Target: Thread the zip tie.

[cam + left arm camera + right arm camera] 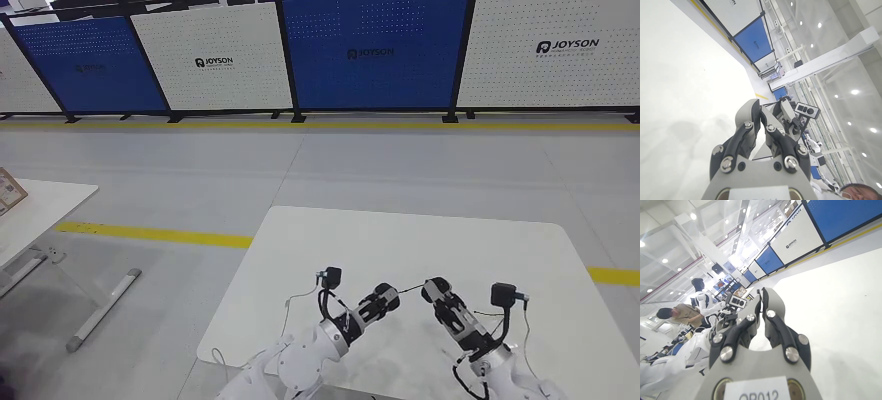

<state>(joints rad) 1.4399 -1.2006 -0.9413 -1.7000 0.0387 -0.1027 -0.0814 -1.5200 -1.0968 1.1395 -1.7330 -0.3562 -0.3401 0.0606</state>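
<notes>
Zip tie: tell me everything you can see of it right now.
The zip tie is a thin dark strap, plastic by its look, stretched nearly straight in the air above the white table between the two grippers. The left gripper is shut on one end, the right gripper still closing on the other. It is not looped; which end bears the head I cannot tell.

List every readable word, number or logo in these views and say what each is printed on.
"JOYSON": on the white partition panels and, dimly, the middle blue panel; the line beneath is too small to read.
"OP012": on the white label at the base of the right gripper, bottom edge cropped.
"ON": end of a cut-off word on a white panel, left wrist view.
Unreadable: the cropped label at the base of the left gripper.
</notes>
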